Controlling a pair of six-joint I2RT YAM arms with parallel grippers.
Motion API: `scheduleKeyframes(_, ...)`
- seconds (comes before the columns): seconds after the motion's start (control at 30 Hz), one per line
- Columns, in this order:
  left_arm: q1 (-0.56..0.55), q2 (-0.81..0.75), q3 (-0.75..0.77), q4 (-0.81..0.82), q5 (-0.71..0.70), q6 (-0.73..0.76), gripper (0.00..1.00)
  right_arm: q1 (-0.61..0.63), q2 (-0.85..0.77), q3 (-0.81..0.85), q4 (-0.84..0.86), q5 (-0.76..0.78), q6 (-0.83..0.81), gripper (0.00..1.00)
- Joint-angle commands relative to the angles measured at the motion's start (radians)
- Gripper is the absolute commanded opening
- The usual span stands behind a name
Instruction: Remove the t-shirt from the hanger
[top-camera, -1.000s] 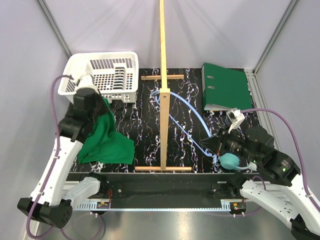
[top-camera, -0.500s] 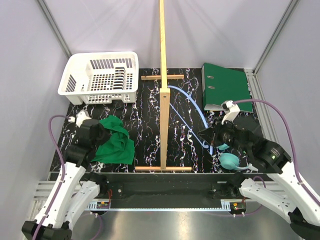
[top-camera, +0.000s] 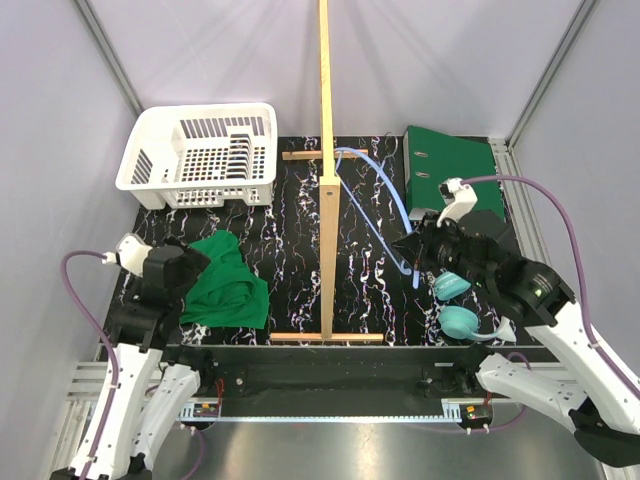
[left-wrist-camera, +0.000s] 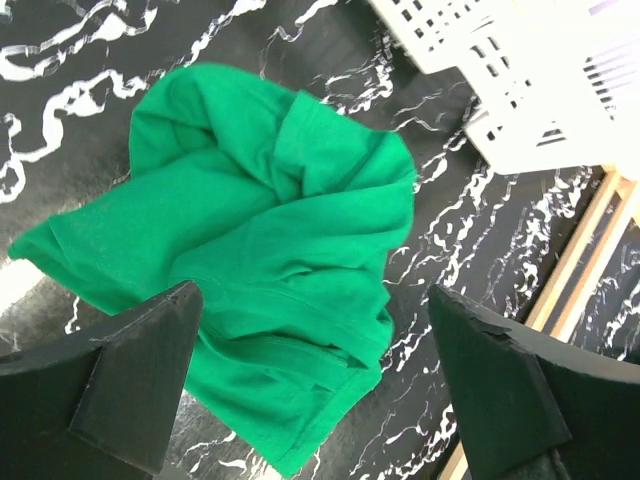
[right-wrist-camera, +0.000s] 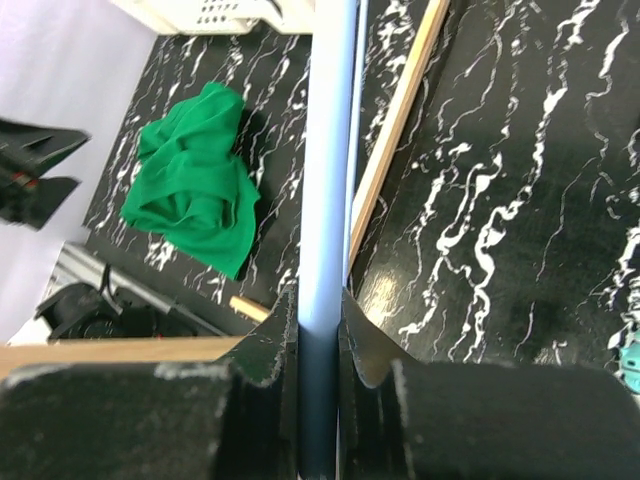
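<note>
My left fingers (left-wrist-camera: 140, 370) stand wide above the crumpled t-shirt (left-wrist-camera: 270, 250) by the near-left corner of the worktop (top-camera: 290, 215); my right fingers (right-wrist-camera: 262, 345) pinch the hanger (right-wrist-camera: 328, 150).

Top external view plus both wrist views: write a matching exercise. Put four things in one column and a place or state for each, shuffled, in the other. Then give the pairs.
Things
1. t-shirt
2. hanger
3. left gripper
4. white basket

Places or states
a. at the far left corner of the table
b. clamped in the right gripper
c. crumpled on the table, off the hanger
d. open, jaws wide apart

Pairs: 1-c, 2-b, 3-d, 4-a
</note>
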Motion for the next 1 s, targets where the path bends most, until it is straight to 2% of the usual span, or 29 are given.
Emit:
scheduleKeyframes(0.0, 0.003, 0.028, 0.126, 0.015, 0.084, 0.126, 0.99, -0.015, 0.069, 0.091, 0.125, 0.043, -0.026, 0.00)
scheduleKeyframes(0.07, 0.003, 0.039, 0.153, 0.013, 0.130, 0.171, 0.99, -0.051, 0.098, 0.100, 0.174, 0.006, -0.023, 0.00)
scheduleKeyframes(0.2, 0.003, 0.035, 0.209, 0.015, 0.262, 0.221, 0.99, -0.194, 0.216, 0.155, 0.251, -0.237, 0.015, 0.00)
scheduleKeyframes(0.37, 0.003, 0.010, 0.238, 0.013, 0.324, 0.258, 0.99, -0.294, 0.293, 0.233, 0.334, -0.358, 0.029, 0.00)
scheduleKeyframes(0.77, 0.003, 0.027, 0.247, 0.010, 0.367, 0.249, 0.99, -0.337, 0.496, 0.456, 0.477, -0.658, 0.066, 0.00)
scheduleKeyframes(0.97, 0.003, 0.024, 0.264, 0.007, 0.382, 0.237, 0.99, -0.357, 0.566, 0.531, 0.524, -0.723, 0.110, 0.00)
